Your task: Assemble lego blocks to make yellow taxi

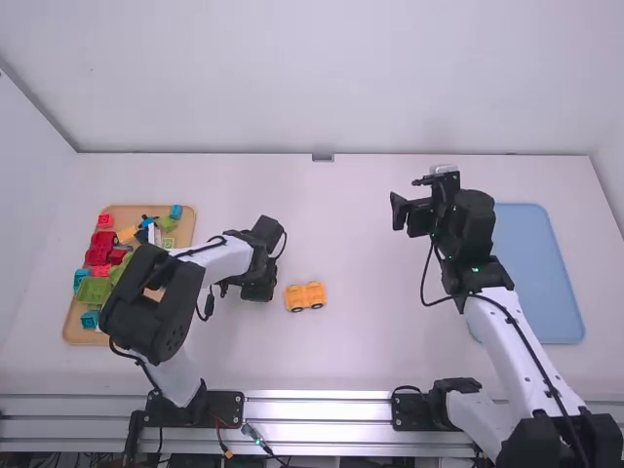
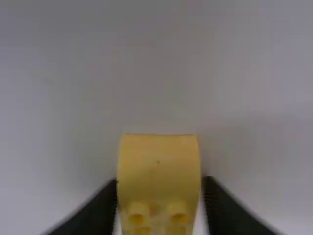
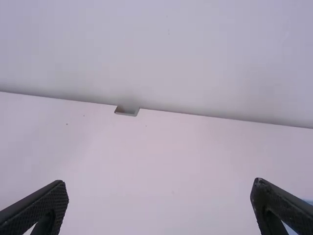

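Left arm bent, left pincer (image 1: 256,290) snug on a yellow block (image 2: 159,169); right arm outstretched, right pincer (image 1: 419,199) wide.

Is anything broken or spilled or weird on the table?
Nothing stands out. The yellow car sits on the table, the jumbled blocks are on their tray, and the left gripper pinches a yellow block.
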